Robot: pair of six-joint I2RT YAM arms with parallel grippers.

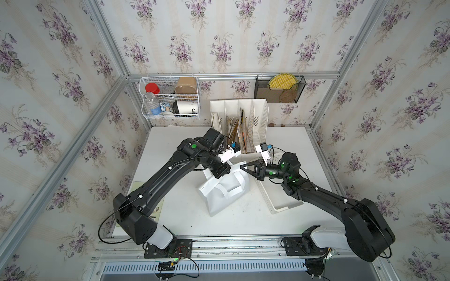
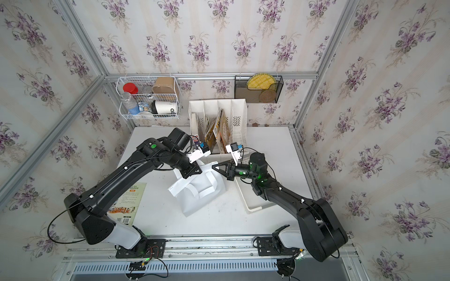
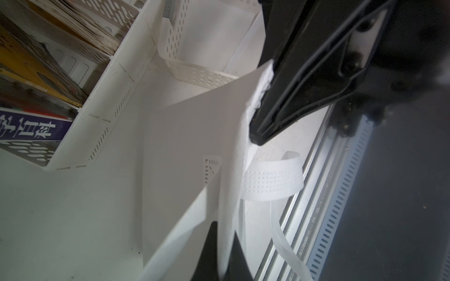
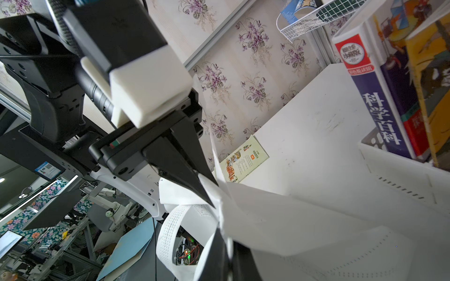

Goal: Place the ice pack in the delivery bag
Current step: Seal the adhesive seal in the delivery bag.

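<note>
Top views are both centred on the delivery bag (image 1: 225, 197), which is slumped on the white table (image 1: 180, 219) just below the middle of the frame, with its flat strap handles (image 1: 231, 192) folded over its front. The bag's upper rim is pinched from two sides. The left hand (image 1: 220, 173) is pointed down onto the rim's left end, pressed together on the white fabric. In the right wrist view this hand (image 4: 210, 197) is seen at the centre of the frame, its tips nipped on the bag's edge. The right hand (image 1: 241, 167) is held nearly level and is closed on the rim's right end. In the left wrist view its dark fingers (image 3: 272, 114) are seen at the upper right, clamped on a crumpled bit of the edge.

Just right of the bag a white perforated basket (image 1: 277, 209) is lying partly under the right arm. Above the bag in the frame, a white file rack (image 1: 239, 116) filled with books is set against the back wall. A booklet (image 2: 129, 202) is lying at the table's left edge. On the wall, a wire basket (image 1: 170, 97) of containers is hung left of centre and a black mesh holder (image 1: 280, 88) right of centre.
</note>
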